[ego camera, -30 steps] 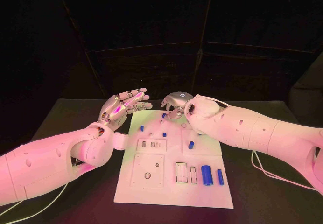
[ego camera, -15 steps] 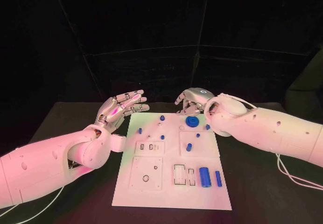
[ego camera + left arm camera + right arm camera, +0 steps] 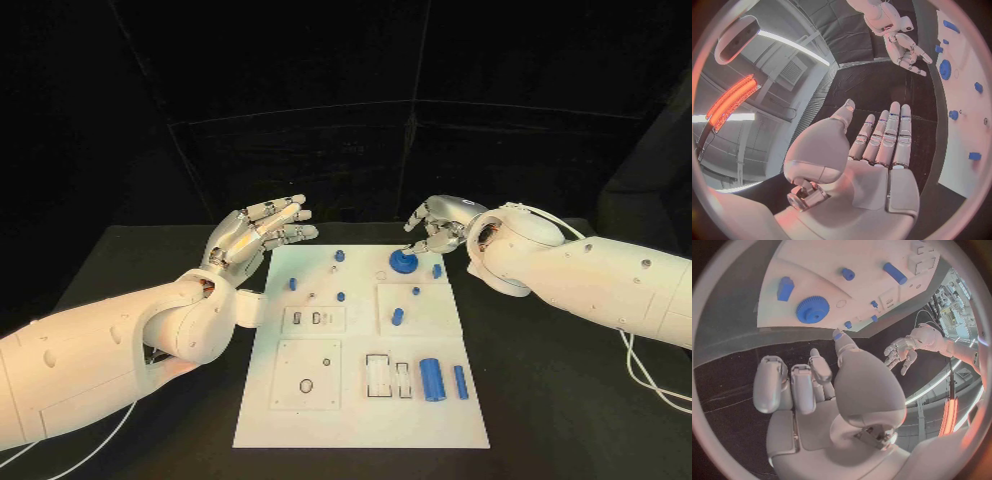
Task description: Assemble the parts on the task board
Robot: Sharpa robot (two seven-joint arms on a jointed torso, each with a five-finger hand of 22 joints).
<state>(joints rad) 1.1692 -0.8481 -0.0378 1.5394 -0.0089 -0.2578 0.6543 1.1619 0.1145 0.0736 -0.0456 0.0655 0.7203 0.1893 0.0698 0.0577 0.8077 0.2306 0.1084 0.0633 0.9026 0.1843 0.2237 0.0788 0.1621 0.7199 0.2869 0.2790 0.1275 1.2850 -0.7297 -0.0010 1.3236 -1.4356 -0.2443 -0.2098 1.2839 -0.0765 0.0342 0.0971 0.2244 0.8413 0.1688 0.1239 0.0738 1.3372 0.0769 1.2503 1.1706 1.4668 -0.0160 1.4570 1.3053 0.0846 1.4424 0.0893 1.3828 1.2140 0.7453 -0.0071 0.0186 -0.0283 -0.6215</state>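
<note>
Task board [image 3: 361, 400] lies mid-table w/ blue parts on it; blue gear [image 3: 405, 263] sits flat near its far edge. Right hand [image 3: 440, 224] hovers just beyond gear, fingers curled, holding nothing. Left hand [image 3: 261, 236] (beside board's far-left corner) fingers extended, empty.

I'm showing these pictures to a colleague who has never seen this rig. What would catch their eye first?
Most likely the two silver hands raised at the far end of the white task board: the left hand open beside its far left corner, the right hand with fingers curled, holding nothing, past its far right corner. Next, the blue gear lying on the board just before the right hand, one of the largest of the blue parts.
</note>
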